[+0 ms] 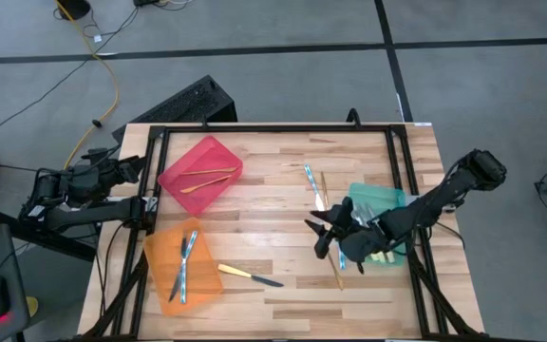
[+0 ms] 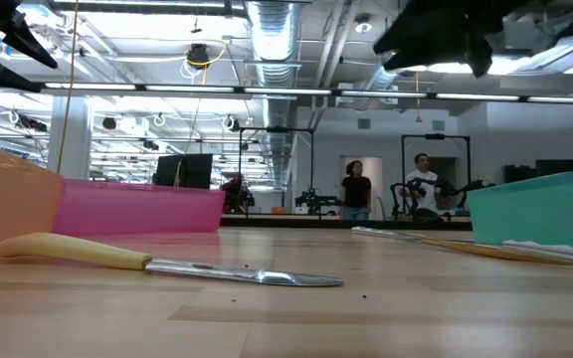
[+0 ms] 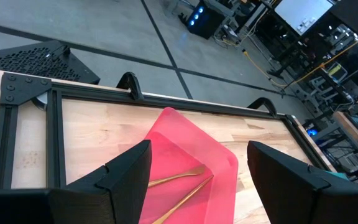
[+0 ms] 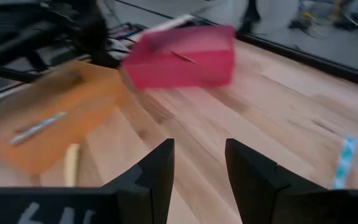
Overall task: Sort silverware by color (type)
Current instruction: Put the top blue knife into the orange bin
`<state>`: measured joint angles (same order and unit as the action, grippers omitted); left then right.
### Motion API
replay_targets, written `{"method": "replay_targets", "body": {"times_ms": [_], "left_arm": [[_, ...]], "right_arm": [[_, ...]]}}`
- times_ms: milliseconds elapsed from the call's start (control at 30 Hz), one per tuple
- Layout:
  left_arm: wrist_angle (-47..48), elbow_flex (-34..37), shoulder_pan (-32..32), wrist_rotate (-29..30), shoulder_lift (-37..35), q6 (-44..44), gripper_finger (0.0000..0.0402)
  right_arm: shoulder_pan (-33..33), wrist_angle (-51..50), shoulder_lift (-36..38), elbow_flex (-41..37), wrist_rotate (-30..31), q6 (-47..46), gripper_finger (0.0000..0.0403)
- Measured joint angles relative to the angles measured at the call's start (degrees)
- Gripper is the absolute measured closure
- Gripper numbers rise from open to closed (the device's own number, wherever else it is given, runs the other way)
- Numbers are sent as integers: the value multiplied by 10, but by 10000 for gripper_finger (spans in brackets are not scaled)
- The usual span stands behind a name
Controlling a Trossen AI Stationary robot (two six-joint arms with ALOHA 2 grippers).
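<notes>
My left hand [image 1: 133,171] waits spread at the tabletop's [image 1: 273,285] left edge, by the red bin [image 1: 202,171]. Yellow-handled knife [image 1: 250,275] lies loose beside the orange bin [image 1: 183,266], long axis roughly crosswise, blade pointing right. My right hand [image 1: 323,231] hovers mid-tabletop, parted, empty. Between picks; next, probably descend on a loose piece.
</notes>
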<state>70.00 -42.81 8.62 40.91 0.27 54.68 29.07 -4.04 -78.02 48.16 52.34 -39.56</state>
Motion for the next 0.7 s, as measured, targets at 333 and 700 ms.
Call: {"method": "replay_targets", "body": {"times_ms": [333,700], "left_arm": [[0,0,0,0,0,3,155],[0,0,0,0,0,6,155]], "right_arm": [[1,74,0,0,-15,65,237],[1,77,0,0,-15,62,237]]}}
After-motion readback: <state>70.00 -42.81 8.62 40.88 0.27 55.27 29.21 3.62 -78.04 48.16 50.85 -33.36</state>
